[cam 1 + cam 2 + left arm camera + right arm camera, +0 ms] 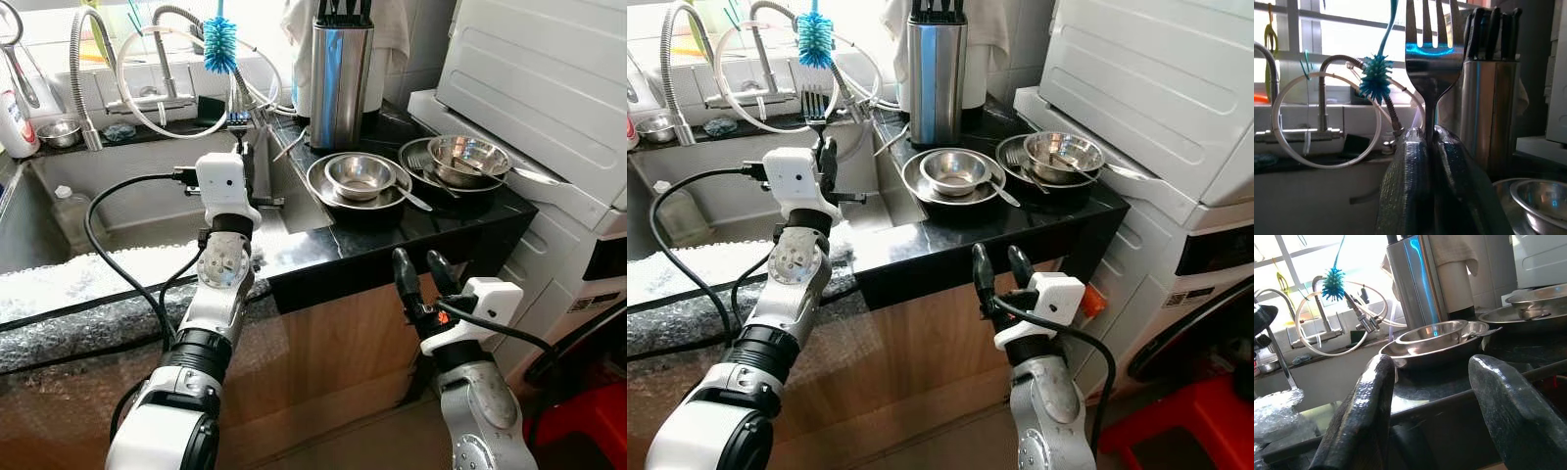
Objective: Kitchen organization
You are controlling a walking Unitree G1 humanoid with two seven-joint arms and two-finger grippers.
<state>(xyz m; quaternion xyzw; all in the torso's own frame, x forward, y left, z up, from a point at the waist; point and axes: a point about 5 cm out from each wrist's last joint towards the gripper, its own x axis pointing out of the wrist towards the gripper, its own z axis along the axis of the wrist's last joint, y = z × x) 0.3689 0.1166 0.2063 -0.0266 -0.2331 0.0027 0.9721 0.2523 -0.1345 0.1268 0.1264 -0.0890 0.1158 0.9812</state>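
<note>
Blue brush (219, 45); black counter (392, 230)

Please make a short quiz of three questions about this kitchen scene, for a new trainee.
1. True or false: the left gripper is shut on a fork.
2. Which colour is the bottle brush hanging by the tap: A red, B blue, C white?
3. The right gripper is open, in front of the black ____.

Key: 1 true; 2 B; 3 counter.
</note>
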